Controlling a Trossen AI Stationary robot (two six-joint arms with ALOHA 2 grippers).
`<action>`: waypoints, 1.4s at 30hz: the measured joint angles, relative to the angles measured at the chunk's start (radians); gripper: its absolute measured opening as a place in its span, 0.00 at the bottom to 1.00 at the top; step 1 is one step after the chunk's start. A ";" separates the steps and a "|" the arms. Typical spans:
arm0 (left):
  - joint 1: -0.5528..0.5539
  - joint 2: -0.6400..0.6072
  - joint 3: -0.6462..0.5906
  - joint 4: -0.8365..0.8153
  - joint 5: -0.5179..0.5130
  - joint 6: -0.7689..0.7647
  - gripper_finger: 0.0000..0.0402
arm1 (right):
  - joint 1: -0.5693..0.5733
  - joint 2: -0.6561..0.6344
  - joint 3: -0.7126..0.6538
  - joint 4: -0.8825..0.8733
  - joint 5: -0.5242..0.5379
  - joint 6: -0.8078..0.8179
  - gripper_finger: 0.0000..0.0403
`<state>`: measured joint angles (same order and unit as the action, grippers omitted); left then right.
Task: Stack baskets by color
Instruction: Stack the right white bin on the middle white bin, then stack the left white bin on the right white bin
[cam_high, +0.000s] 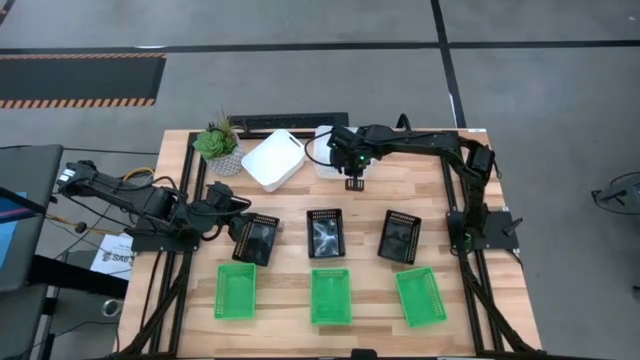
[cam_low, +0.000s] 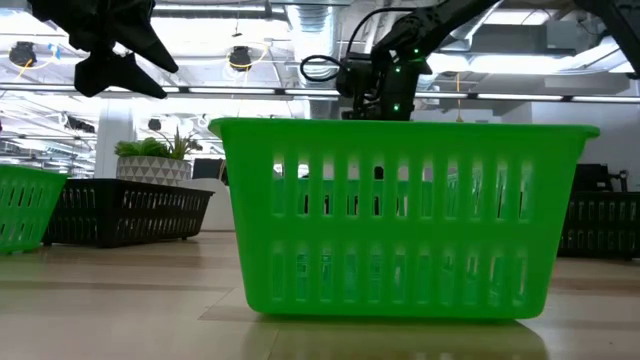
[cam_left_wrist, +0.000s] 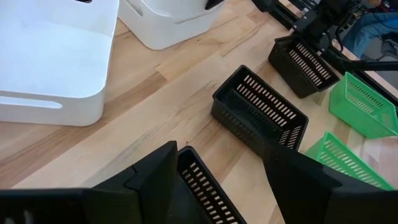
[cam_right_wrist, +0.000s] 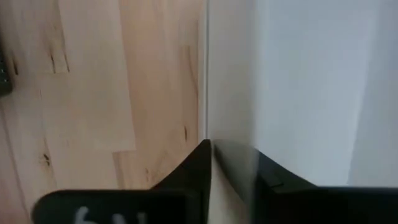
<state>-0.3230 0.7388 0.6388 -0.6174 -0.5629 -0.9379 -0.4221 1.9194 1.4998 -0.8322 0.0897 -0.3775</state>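
Two white baskets stand at the far middle of the table, one (cam_high: 272, 158) set askew and one (cam_high: 323, 150) partly under my right arm. Three black baskets (cam_high: 325, 232) sit in a row mid-table, with three green baskets (cam_high: 330, 295) in a row nearer the front. My right gripper (cam_right_wrist: 210, 149) points down at the second white basket (cam_right_wrist: 298, 81), one finger outside its side wall and one inside. My left gripper (cam_left_wrist: 224, 180) hangs open above the left black basket (cam_left_wrist: 199, 186), clear of it. My right gripper comes from above with its fingers astride the white basket's side wall (cam_right_wrist: 209, 106), one finger (cam_right_wrist: 189, 171) over the wood outside and the other inside. A narrow gap shows around the wall, and I cannot tell whether either finger touches it. The basket rests on the table.
A potted plant (cam_high: 217, 143) stands at the far left beside the white baskets. A dark strip (cam_high: 290, 122) lies along the far edge. In the low view the middle green basket (cam_low: 400, 220) fills the foreground. Bare wood shows between the rows.
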 joint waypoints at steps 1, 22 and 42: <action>0.000 0.000 0.000 0.000 0.000 0.000 0.56 | 0.000 0.000 0.000 0.000 0.014 0.003 0.27; 0.000 0.000 0.000 0.001 0.008 -0.001 0.56 | 0.109 -0.037 0.251 0.040 0.044 0.027 0.52; -0.002 0.000 0.000 0.001 0.040 -0.010 0.56 | 0.202 0.263 0.452 0.425 0.035 0.016 0.52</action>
<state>-0.3250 0.7387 0.6384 -0.6167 -0.5225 -0.9478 -0.2205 2.1824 1.9518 -0.4076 0.1246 -0.3611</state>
